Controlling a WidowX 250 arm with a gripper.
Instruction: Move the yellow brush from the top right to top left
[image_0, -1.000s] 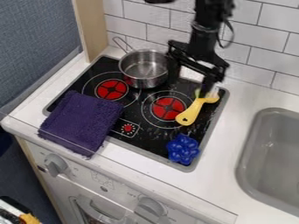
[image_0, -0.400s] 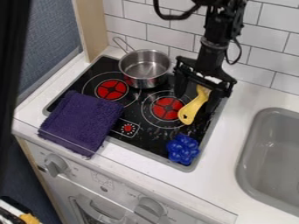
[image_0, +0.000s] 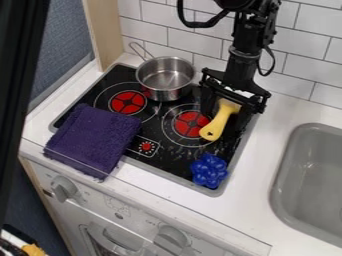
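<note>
Here's the black hand (image_0: 227, 116) at the yellow brush (image_0: 217, 125), right of centre on the black stove (image_0: 177, 162); it's open, not clenched on it yet. It's at the brush's upper end, the handle slanting down-left, presumably to set up a lift toward the upper left. But the steel pot (image_0: 165, 74) is up there, bare metal showing inside, so the carry likely needs clearance! Far right, the grey sink (image_0: 290, 160) is sunk into the white desk (image_0: 280, 110).
</note>
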